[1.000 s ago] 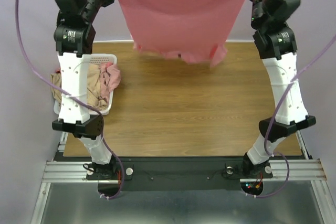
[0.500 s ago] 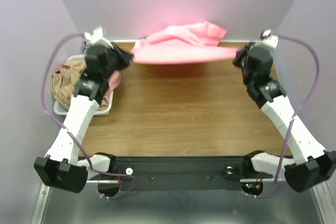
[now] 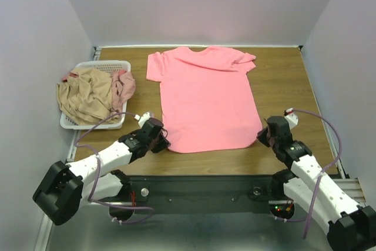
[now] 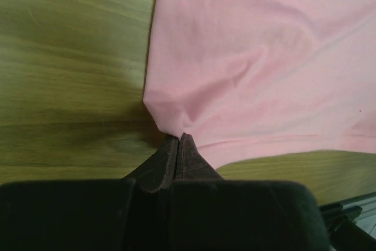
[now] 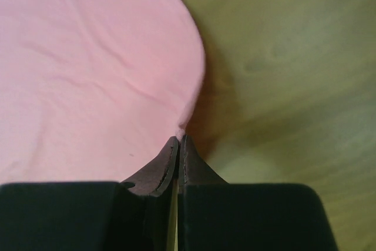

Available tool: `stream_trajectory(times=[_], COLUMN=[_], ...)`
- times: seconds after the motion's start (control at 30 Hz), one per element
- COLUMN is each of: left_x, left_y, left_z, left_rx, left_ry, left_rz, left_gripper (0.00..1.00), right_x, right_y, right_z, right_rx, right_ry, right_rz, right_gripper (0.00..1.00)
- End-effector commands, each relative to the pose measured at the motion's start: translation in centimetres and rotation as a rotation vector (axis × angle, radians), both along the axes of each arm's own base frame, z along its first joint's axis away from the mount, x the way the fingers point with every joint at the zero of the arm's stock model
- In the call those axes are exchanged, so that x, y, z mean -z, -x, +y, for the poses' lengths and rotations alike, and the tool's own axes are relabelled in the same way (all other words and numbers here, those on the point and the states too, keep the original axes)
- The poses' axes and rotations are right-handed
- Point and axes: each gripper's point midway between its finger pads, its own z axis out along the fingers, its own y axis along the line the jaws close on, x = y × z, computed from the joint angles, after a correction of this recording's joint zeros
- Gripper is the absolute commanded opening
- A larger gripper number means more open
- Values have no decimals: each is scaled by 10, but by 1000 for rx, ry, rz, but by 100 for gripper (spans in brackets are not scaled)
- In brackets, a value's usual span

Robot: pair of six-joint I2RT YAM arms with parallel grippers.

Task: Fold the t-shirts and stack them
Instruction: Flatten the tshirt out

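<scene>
The salmon-pink t-shirt (image 3: pixel 207 99) lies spread flat on the wooden table, collar at the far edge and hem toward me. My left gripper (image 3: pixel 164 143) is shut on its near left hem corner (image 4: pixel 167 116). My right gripper (image 3: pixel 260 136) is shut on its near right hem corner (image 5: pixel 187 119). Both grippers sit low at the table. The tan-beige t-shirt (image 3: pixel 85 92) and the dusty pink t-shirt (image 3: pixel 123 85) lie crumpled in the white basket (image 3: pixel 107 64) at the left.
The basket stands at the table's left edge, near the left wall. Bare wood (image 3: pixel 282 86) shows to the right of the spread shirt and in a strip between shirt and basket. Walls close in the back and both sides.
Both arms swung down from high at the back to the near table edge, pulling the salmon-pink shirt out flat on the table. It hung in the air before.
</scene>
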Motion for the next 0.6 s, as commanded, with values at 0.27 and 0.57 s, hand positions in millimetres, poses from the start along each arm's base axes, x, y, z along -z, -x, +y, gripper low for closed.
stream_trajectory(times=[0.27, 0.57], left_x=[22, -2], left_y=[51, 83], left_z=[-33, -62], left_rx=[-48, 43], left_ry=[64, 91], left_rz=[111, 141], left_gripper=[0, 0], right_x=[46, -18], right_y=[47, 41], right_z=[-18, -44], right_rx=[253, 375], right_ry=[-131, -97], right_rz=[194, 58], right_gripper=[0, 0])
